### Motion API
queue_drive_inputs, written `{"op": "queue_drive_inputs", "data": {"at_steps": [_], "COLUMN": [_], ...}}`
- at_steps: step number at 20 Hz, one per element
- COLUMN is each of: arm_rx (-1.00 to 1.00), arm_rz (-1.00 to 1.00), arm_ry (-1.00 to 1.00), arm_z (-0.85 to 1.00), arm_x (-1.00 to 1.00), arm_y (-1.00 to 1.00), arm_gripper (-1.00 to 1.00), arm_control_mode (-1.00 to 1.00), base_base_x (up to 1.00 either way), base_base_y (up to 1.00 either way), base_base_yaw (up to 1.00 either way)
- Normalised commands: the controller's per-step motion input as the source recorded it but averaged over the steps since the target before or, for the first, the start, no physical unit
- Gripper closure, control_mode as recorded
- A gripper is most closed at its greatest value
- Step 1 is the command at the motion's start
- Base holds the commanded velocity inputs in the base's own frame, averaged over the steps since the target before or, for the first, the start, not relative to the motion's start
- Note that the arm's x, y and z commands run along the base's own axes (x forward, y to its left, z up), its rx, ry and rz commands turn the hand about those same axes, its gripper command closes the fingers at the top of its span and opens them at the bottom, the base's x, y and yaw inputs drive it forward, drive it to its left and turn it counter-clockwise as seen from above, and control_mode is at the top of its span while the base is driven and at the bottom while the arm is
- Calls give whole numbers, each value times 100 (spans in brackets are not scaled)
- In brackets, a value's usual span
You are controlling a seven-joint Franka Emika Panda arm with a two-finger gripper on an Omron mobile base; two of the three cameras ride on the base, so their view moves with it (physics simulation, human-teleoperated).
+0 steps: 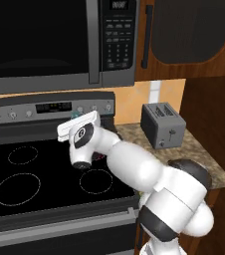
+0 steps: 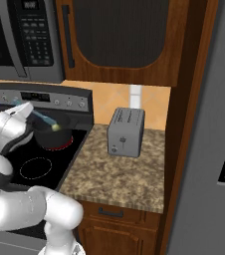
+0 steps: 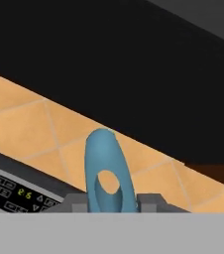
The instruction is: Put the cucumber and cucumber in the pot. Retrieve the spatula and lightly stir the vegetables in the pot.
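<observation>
The pot [image 2: 52, 139] sits on the stove's [image 1: 15, 199] back right burner, which glows red beneath it, close under the control panel [image 2: 40, 97]. The spatula's yellow-green tip [image 2: 56, 127] shows at the pot's rim, on the side toward the toaster [image 2: 126, 132]; how much else lies inside I cannot tell, since the arm covers most of the opening.

The stove's right edge meets the speckled counter [image 2: 119, 174] directly, and the toaster stands well apart from the pot on that counter, with bare stone between them and in front. Above the stove the microwave [image 1: 45, 45] hangs low, leaving a modest band of space over the back burners. The two left burner rings on the stove top lie bare.

The gripper [image 3: 113, 206] is poised over the pot, just in front of the control panel. The spatula [image 3: 106, 173] stands between the finger tips, its light blue handle end with an oval hole rising against the tiled wall [image 3: 29, 124]; from the right, its shaft slants down to the pot's rim. The jaws are closed narrowly on it.
</observation>
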Motion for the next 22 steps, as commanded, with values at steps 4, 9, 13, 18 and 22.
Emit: {"op": "queue_drive_inputs", "data": {"at_steps": [4, 9, 13, 18, 22], "arm_rx": [0, 11, 21, 13, 3], "arm_rz": [3, 15, 12, 0, 0], "arm_ry": [10, 13, 11, 5, 12], "arm_z": [-27, -2, 20, 30, -45], "arm_x": [52, 0, -3, 30, 42], "arm_y": [4, 43, 14, -30, -56], "arm_gripper": [100, 100, 100, 100, 100], "arm_control_mode": [-100, -100, -100, -100, -100], "base_base_x": [0, 0, 0, 0, 0], "base_base_y": [0, 0, 0, 0, 0], "base_base_yaw": [0, 0, 0, 0, 0]}}
